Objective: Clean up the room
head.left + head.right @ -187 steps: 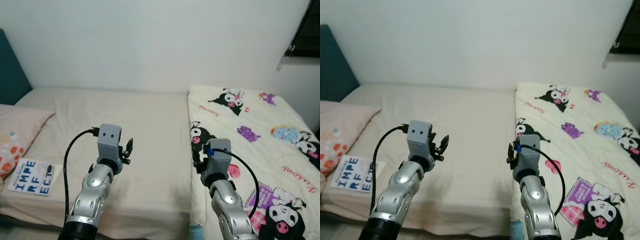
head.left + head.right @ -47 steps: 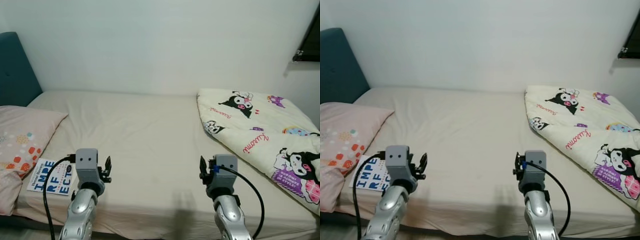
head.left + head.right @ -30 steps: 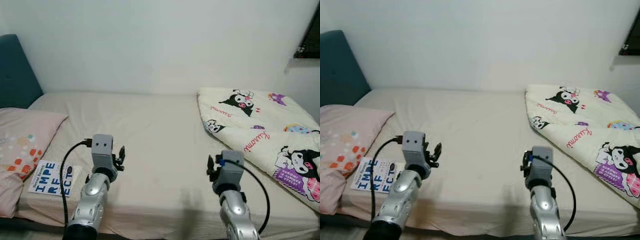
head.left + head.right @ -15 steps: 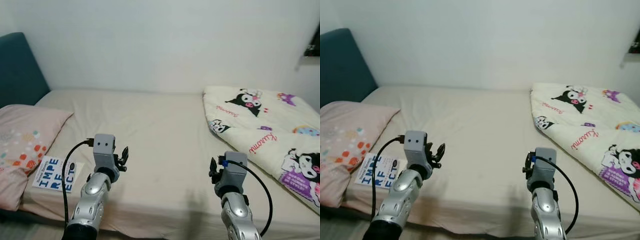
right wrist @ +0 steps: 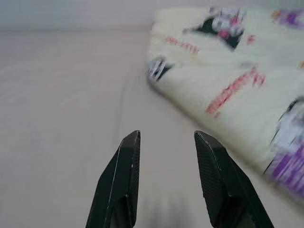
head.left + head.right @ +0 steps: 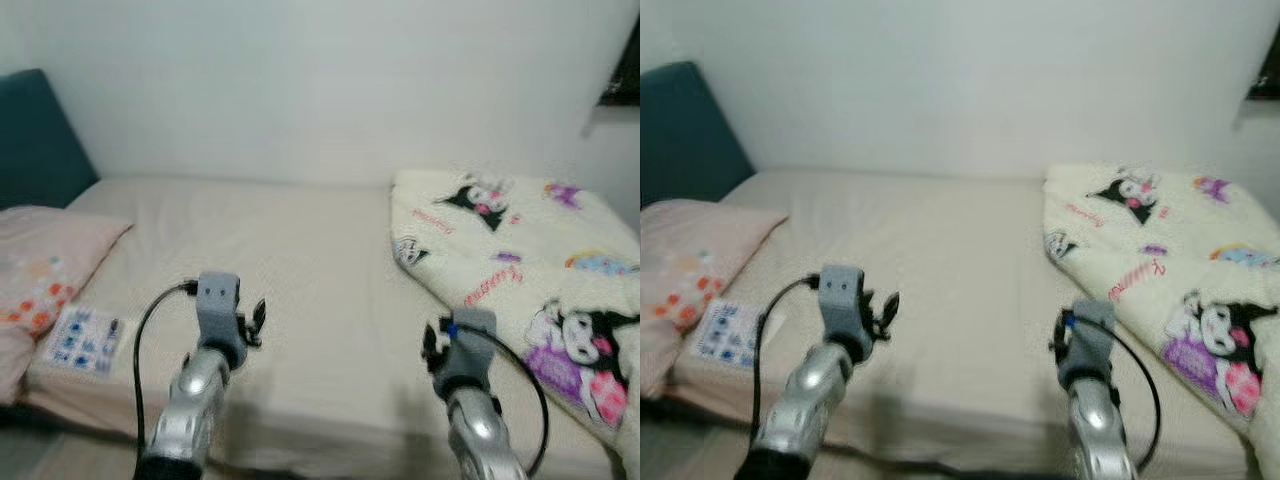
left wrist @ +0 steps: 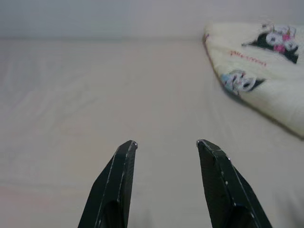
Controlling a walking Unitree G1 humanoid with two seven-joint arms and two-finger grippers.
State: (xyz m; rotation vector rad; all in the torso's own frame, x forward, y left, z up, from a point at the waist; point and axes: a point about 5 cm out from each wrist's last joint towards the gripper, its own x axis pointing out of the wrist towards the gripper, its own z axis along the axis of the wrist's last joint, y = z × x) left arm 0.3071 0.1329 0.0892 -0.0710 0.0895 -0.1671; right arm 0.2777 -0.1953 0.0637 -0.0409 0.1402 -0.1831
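Bed: a wide bed [image 6: 300, 260] with a plain beige sheet, set against a white wall [image 6: 320, 80]; the head views are blurred.
Headboard: dark teal headboard [image 6: 35, 140] at the robot's far left.
Pillow: pink pillow [image 6: 45, 260] with small coloured spots, at the left end of the bed just below the headboard.
Book: a white book [image 6: 84, 338] with blue lettering lies flat on the sheet, just beside the pillow and near the bed's front edge; the lettering is too blurred to read.
Blanket: cream blanket [image 6: 520, 270] printed with cartoon figures covers the right part of the bed, its folded edge running diagonally across the sheet; it also appears in the left wrist view [image 7: 266, 71] and the right wrist view [image 5: 228, 71].
Left gripper: left gripper [image 7: 166, 145] raised over the front-middle of the sheet, well apart from the book; its two black fingers [image 7: 121, 175] stand parted with bare sheet between them, holding nothing.
Right gripper: right gripper [image 5: 166, 135] raised over the sheet near the blanket's edge; its fingers [image 5: 213, 171] are likewise spread and empty.
Window: a dark window corner [image 6: 622, 70] at the upper right of the wall.
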